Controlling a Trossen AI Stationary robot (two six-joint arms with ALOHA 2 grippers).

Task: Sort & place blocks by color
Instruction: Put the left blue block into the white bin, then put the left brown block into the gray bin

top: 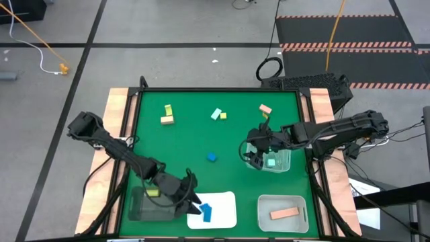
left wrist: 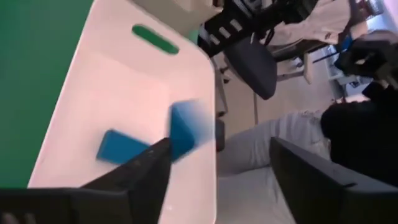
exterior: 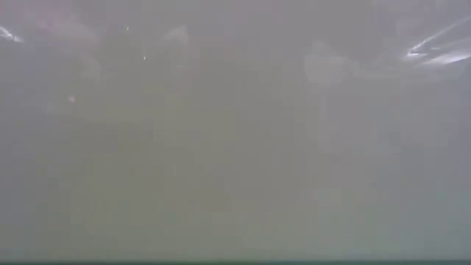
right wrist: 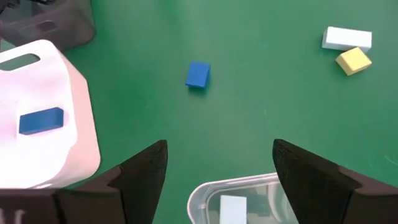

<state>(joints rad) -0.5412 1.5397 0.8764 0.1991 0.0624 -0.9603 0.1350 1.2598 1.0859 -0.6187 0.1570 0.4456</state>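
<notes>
**Two arms sorting small coloured blocks into trays on a green desk**

Seen from above, a green desk (top: 201, 134) holds loose blocks and four trays. The left end effector (top: 193, 200) hovers at the near edge over the white tray (top: 225, 202). Its fingers (left wrist: 140, 177) stand spread wide. In the left wrist view a blue block (left wrist: 186, 127) appears blurred just past one fingertip, above the tray; whether it touches the finger cannot be told. A second blue block (left wrist: 121, 148) lies flat inside the same tray.

Left of the white tray sits a dark tray (top: 138, 208) with a yellow-green block (top: 153, 193) in it.

The right end effector (top: 257, 156) is over the clear tray (top: 282, 163) at the desk's right side, fingers (right wrist: 146, 171) spread wide and empty. A mint-teal block (right wrist: 232, 210) rests inside that tray.

A fourth, pale tray (top: 263, 214) at the near right corner holds a tan-pink bar (top: 284, 213).

Still loose on the desk: a blue cube (top: 211, 157) near the middle; a mint-teal block (top: 216, 114) touching a small yellow block (top: 223, 116); a tan-pink block (top: 265, 109) toward the far right; and a yellow block and a tan-pink block close together toward the far left.

The low view is fogged and shows nothing distinct.
</notes>
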